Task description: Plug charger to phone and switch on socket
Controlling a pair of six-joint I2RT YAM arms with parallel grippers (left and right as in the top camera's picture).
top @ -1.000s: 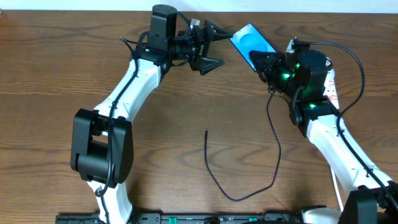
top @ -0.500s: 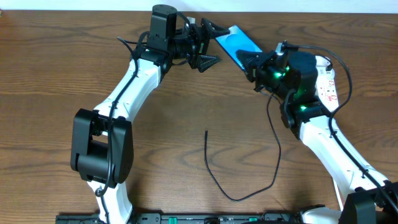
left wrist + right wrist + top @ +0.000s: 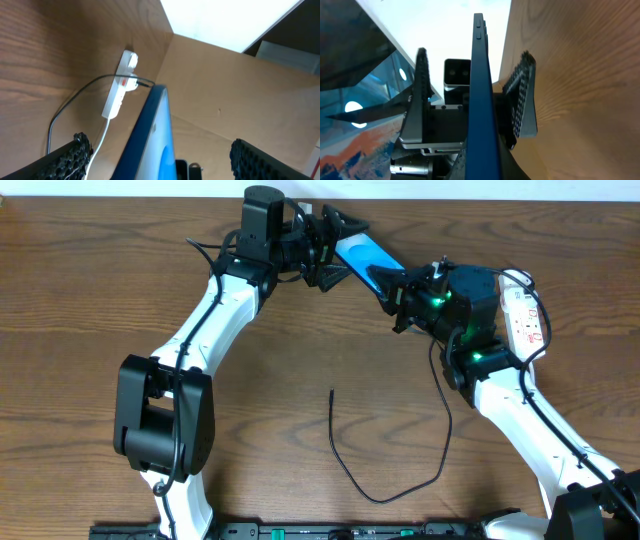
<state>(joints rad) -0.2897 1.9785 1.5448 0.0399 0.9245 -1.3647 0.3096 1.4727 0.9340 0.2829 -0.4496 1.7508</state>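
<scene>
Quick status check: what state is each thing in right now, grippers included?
phone: held by right gripper, screen lit blue
charger: tip loose on table, not in phone
socket: on table, switch position too small to tell
left gripper: open, fingers either side of phone
right gripper: shut on phone

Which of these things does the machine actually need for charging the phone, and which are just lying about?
For the job:
- phone
- black charger cable
- white power strip

Just there:
- wooden table underneath; I can spot no stray items on it
</scene>
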